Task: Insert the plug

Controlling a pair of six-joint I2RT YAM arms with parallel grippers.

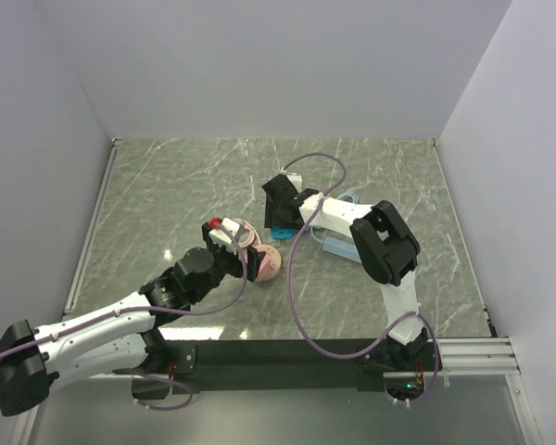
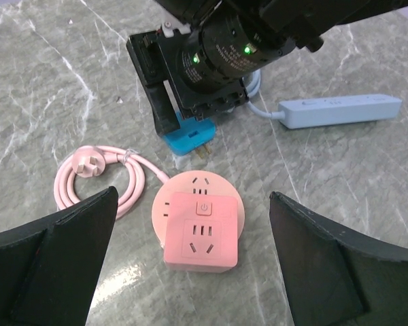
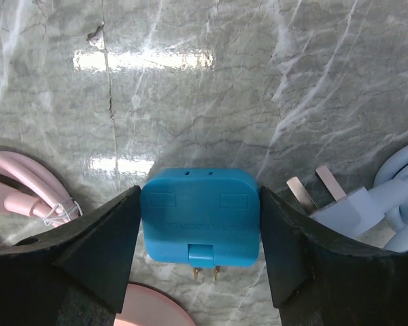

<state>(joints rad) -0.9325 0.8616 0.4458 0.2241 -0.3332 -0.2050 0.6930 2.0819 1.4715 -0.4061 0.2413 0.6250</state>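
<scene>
Grey-green marbled tabletop [image 1: 167, 185] — plain white walls [image 1: 278, 65] on three sides.

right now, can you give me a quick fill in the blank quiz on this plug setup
1. The plug between the fingers of the right gripper is ___ in colour.
2. The left gripper hangs ___ above the cube socket, holding nothing.
3. The cord coiled beside the cube socket is ___.

Missing words: blue; open; pink
</scene>
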